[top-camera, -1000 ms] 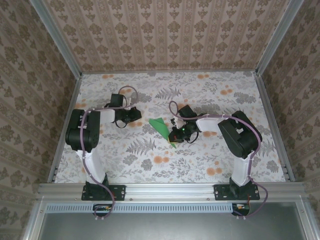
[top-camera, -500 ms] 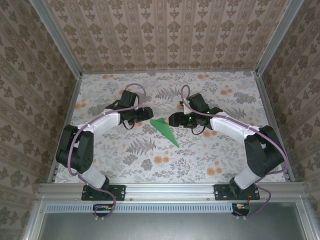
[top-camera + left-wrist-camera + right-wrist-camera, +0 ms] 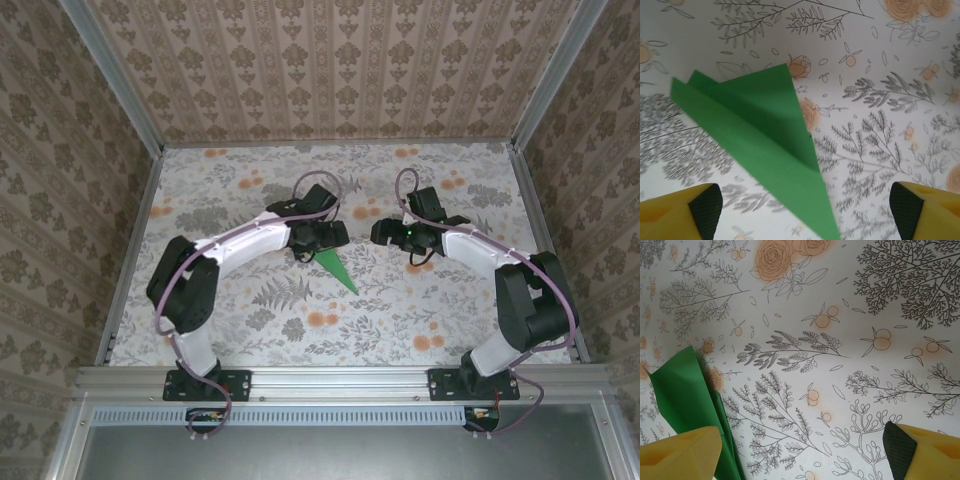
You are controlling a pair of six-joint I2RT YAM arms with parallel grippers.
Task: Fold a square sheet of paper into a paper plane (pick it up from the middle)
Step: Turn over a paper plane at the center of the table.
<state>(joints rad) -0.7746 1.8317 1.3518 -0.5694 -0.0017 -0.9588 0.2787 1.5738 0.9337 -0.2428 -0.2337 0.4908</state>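
The left gripper (image 3: 807, 212) has its two yellow fingers set wide apart, one black pad (image 3: 707, 207) at each lower corner of the left wrist view, and nothing is clamped between them. Below the gap lies the paper plane (image 3: 755, 135), a bright green folded dart resting flat on the table (image 3: 450, 320). Its wide tail end points to the upper left of that view. Its narrow nose runs down between the fingers and passes out of the lower edge. A raised fold line runs along the dart, with one wing layer lying over the other. The pads do not touch the paper. The right gripper (image 3: 802, 455) is likewise spread, with a yellow finger at the lower left and a black-padded finger (image 3: 897, 450) at the lower right, and it holds nothing. In the right wrist view the green paper sits at the lower left, partly hidden behind the left-hand finger; the remaining gap shows bare floral table cover. In the top external view, the left gripper stands over the tail end of the dart near the table centre, and the nose points toward the near edge and slightly right. The right gripper is beside it to the right, apart from the paper. Both arms reach inward from their bases at the near rail.
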